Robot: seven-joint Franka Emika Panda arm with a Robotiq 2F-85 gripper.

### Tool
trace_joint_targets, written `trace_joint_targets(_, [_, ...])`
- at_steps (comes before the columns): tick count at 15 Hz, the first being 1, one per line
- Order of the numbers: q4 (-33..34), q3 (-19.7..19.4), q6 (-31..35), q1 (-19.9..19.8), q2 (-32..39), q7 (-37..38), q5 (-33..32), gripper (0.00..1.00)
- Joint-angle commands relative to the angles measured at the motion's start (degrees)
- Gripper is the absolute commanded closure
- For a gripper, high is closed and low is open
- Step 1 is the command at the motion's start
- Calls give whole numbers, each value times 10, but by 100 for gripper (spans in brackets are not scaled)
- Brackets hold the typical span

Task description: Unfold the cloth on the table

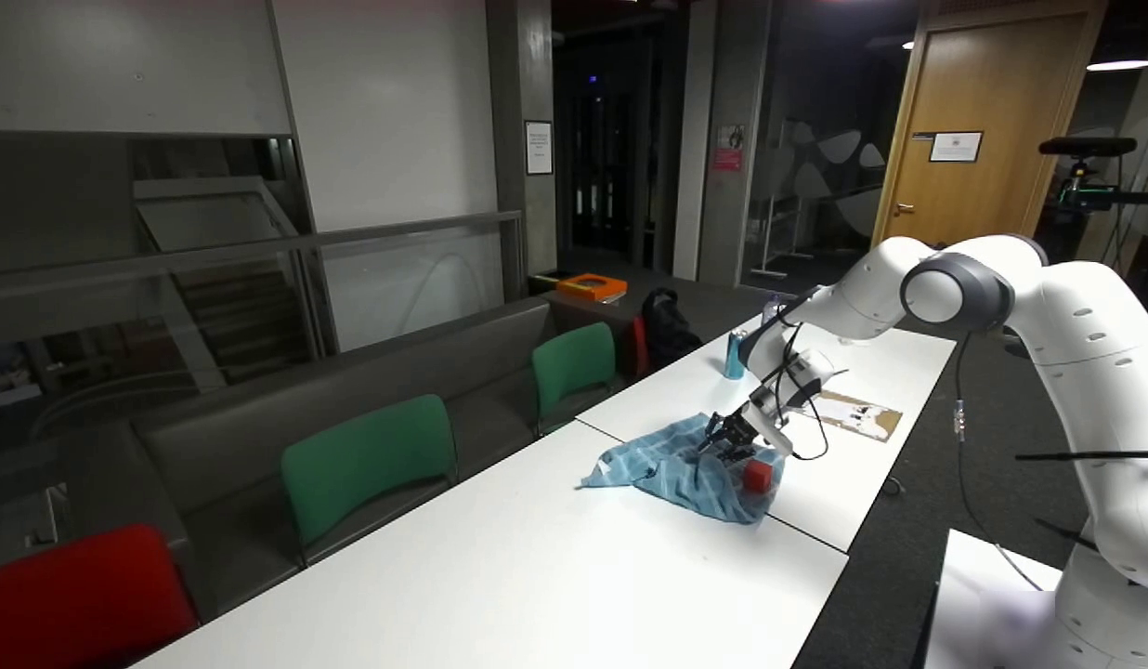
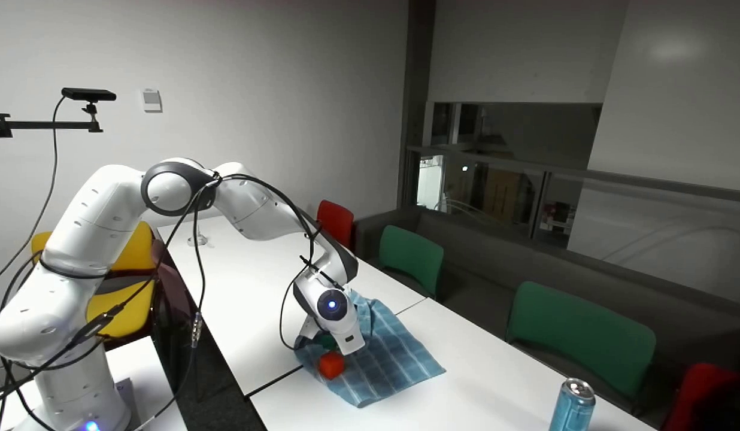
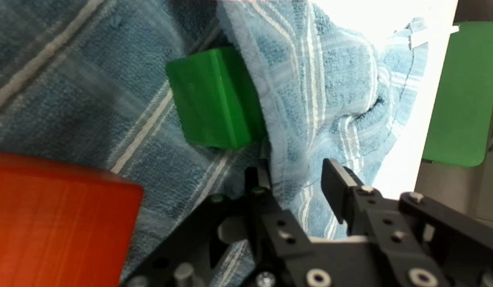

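Gripper (image 3: 295,175) fingers parted, cloth (image 3: 293,115) edge between; from fingertips, red block (image 3: 63,223) nine o'clock, green block (image 3: 214,99) ten-thirty, partly cloth-covered; both exterior views: can (image 2: 572,408), contents hidden.

The cloth (image 3: 288,107) apparently hides part of the green block (image 3: 206,99).
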Motion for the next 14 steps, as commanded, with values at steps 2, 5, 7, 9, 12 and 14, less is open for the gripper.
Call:
trace_joint_targets(2, [6,-1,3,2,-4,24,-20,95])
trace_joint_targets(5, [-12,-2,22,7,-23,14,-15,100])
trace_joint_targets(7, [-29,-2,46,16,-42,4,-13,99])
trace_joint_targets(9, [-44,0,82,29,-61,-4,-14,99])
trace_joint_targets(12, [-72,4,148,62,-101,-2,-40,99])
trace_joint_targets(14, [-90,-4,189,97,-122,6,-70,99])
